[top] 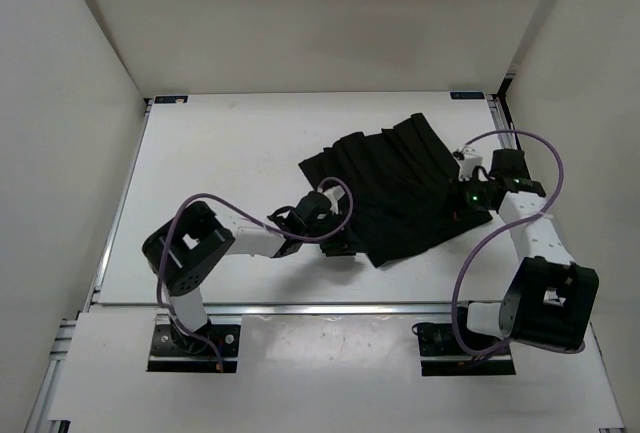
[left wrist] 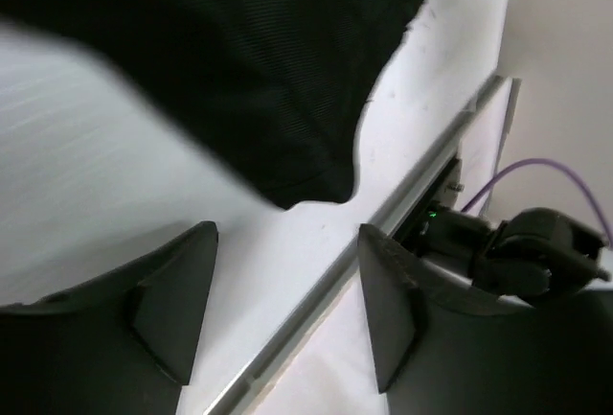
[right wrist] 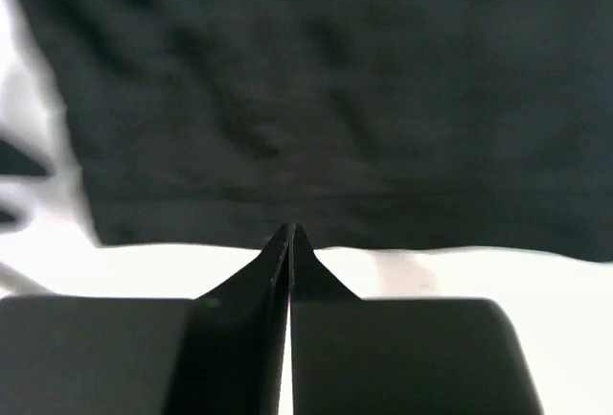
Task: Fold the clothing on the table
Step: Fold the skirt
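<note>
The black pleated clothing (top: 400, 183) lies spread on the white table (top: 220, 153), right of centre. My left gripper (top: 340, 245) sits at its near-left edge. In the left wrist view this gripper (left wrist: 287, 242) is open over bare table, with a corner of the clothing (left wrist: 239, 70) just beyond its fingertips. My right gripper (top: 468, 171) is at the garment's right edge. In the right wrist view its jaws (right wrist: 290, 231) are pressed together in the air above the hem of the clothing (right wrist: 335, 99).
White walls enclose the table on three sides. A metal rail (top: 300, 305) runs along the near edge, also crossing the left wrist view as the rail (left wrist: 383, 233). Purple cables (top: 470, 253) loop off both arms.
</note>
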Tool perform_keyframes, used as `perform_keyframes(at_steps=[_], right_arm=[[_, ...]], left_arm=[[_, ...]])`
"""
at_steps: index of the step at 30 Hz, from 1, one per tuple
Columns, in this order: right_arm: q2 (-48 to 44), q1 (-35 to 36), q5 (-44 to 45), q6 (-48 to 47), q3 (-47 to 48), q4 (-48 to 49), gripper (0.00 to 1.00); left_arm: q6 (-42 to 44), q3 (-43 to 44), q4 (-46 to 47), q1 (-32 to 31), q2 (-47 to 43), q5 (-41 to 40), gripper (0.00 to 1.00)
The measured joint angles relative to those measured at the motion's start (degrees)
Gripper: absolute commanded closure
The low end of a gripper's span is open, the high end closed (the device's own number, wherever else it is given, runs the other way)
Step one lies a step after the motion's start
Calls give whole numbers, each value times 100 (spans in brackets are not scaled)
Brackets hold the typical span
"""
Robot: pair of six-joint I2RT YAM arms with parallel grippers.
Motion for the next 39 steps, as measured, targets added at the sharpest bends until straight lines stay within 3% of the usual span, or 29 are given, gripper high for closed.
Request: perform_keyframes(at_steps=[1,3,4,8,14,18,22,32,39], right_arm=[[28,133,-153,0,31,-114,100],[195,501,-599,-33,229,-428,100],[354,678,-874,-61,391,-586,100],[1156,1276,-1814,-186,1016,-938,100],[1871,2371,-2022,-811,1449,-1683,100],[2848,2671,-2184,-1412,2173,-2404,100],[3333,2889,-1989,-1576,2339,-2544,100],[3250,3847,-1005,-1174,1998,-1714,99],[3244,3803,-219,-745,1661,-1134,100]], left_arm=[[7,-116,-33,44,-87,-70,66],[79,-404,-190,197,-402,-304,86],[96,-560,-326,319,-638,-422,90],[192,-1073,-756,957,-1794,-828,93],[168,-1851,-1099,1609,-3261,-1152,95],[-26,-2433,-1394,1838,-4127,-1298,97],[-256,-2924,-1746,2131,-5121,-1403,97],[-588,-3630,-2900,3512,-7608,-1285,100],[-691,-3783,-3392,4079,-8284,-994,100]])
